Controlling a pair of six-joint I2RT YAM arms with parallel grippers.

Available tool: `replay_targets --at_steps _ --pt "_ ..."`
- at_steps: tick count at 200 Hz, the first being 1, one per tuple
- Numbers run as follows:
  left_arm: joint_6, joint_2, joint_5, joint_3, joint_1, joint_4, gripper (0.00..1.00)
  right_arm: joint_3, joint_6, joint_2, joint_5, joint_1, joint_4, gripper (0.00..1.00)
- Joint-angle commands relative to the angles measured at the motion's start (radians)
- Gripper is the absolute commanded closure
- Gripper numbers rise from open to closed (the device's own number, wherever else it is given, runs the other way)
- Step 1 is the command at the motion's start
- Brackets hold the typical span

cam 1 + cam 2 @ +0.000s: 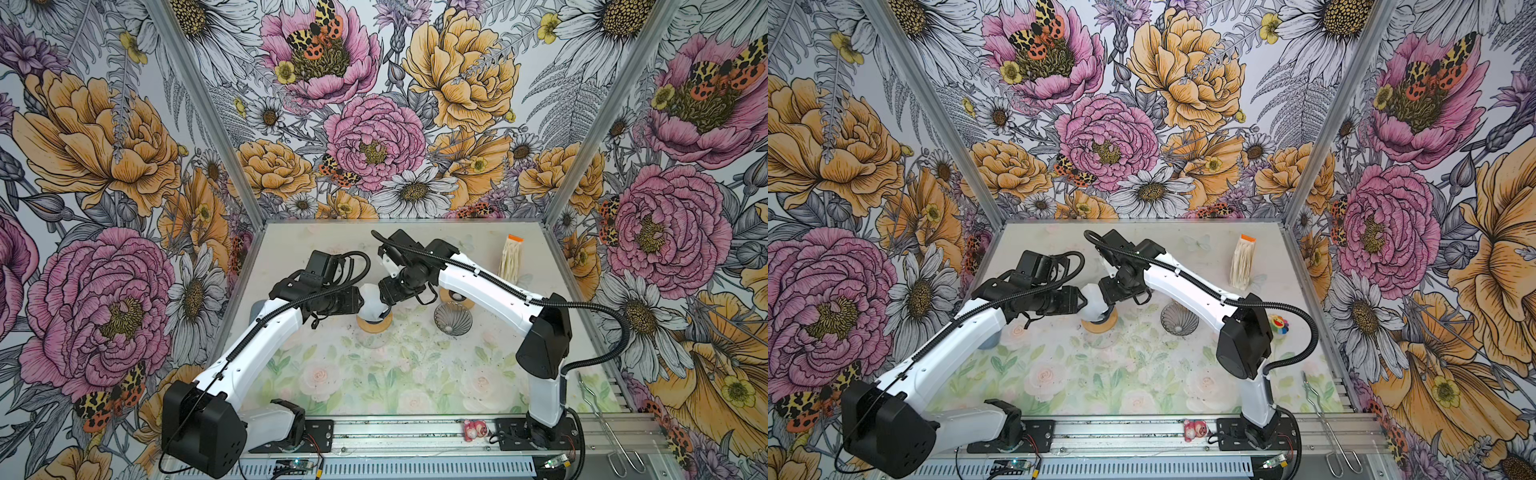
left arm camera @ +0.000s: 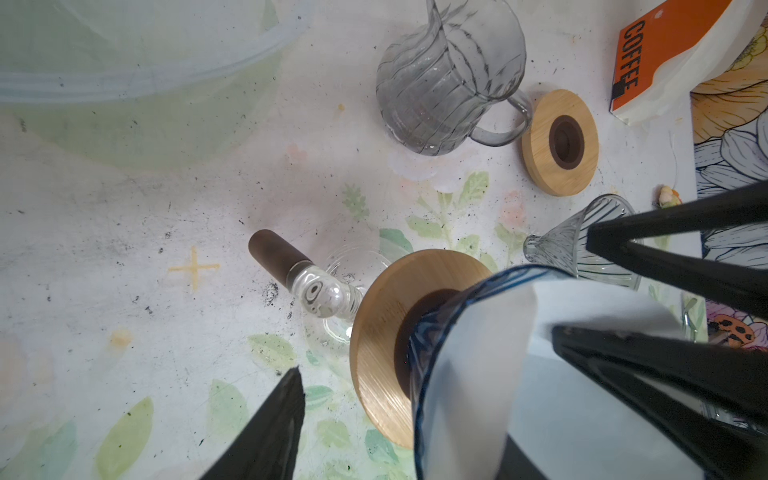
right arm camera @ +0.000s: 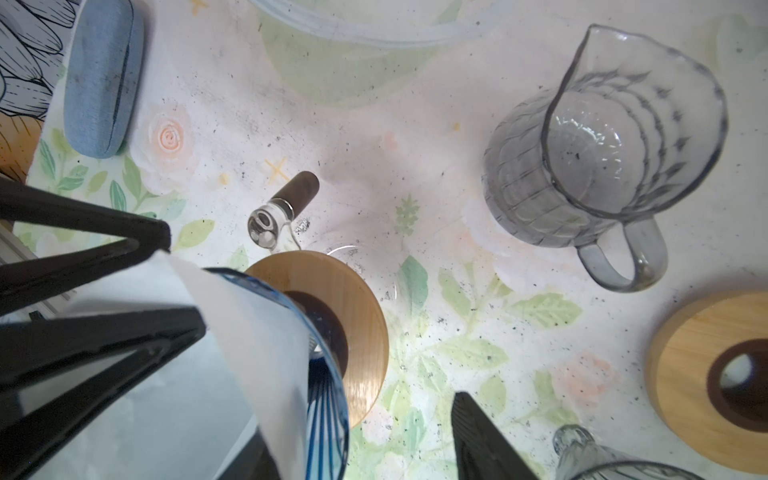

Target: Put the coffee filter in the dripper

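Across the floral worktop (image 1: pixel 374 374) our two arms meet over the blue-ribbed glass dripper (image 3: pixel 328 415). It stands in a wooden collar (image 2: pixel 382 332) near the middle, apparently with a clear glass vessel under it. The white paper coffee filter (image 1: pixel 370 301) already sits inside the cone. Its top edge rises above the rim in both wrist views and shows as a white bulge in both top views. We judge the step in hand to be the seating: pressing the paper flat against the glass.

The left claw (image 2: pixel 426 349) stands about half wide and straddles the dripper wall, one finger down inside the paper and the other outside, clear of the glass. The right claw (image 3: pixel 328 357) mirrors it from the opposite side, likewise half wide and clamped on nothing. We cannot tell for sure whether the inner fingers (image 2: pixel 665 374) actually touch the paper, because the near blur hides the contact.

To do this well, we should spread the inner fingers gently outward and downward together, so the cone opens evenly and its point settles into the neck. Uneven pressure could tip the dripper off its collar, so light, balanced force matters. Thin paper creases or tears easily, so we should avoid pinching the rim hard. Then we lift straight up, so the paper does not ride out with us.
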Motion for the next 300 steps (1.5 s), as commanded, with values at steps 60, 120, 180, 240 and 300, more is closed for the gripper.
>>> replay_targets --at_steps 60,120,180,240,300 --pt "-0.005 0.018 -0.006 0.001 0.006 0.031 0.44 -0.003 0.011 0.027 0.043 -0.006 0.013 0.4" --pt "0.005 0.03 0.001 -0.003 0.006 0.036 0.45 -0.003 0.013 0.043 0.027 -0.007 0.022 0.4" --pt "0.007 0.032 -0.005 -0.019 0.014 0.036 0.45 -0.015 0.017 0.057 0.007 -0.008 0.04 0.4" --pt "0.002 0.01 -0.008 -0.014 0.017 0.036 0.45 -0.015 0.017 0.039 -0.026 -0.008 0.053 0.41" --pt "-0.004 -0.009 -0.006 0.028 0.019 0.036 0.44 0.0 0.009 -0.012 -0.043 -0.009 0.07 0.4"
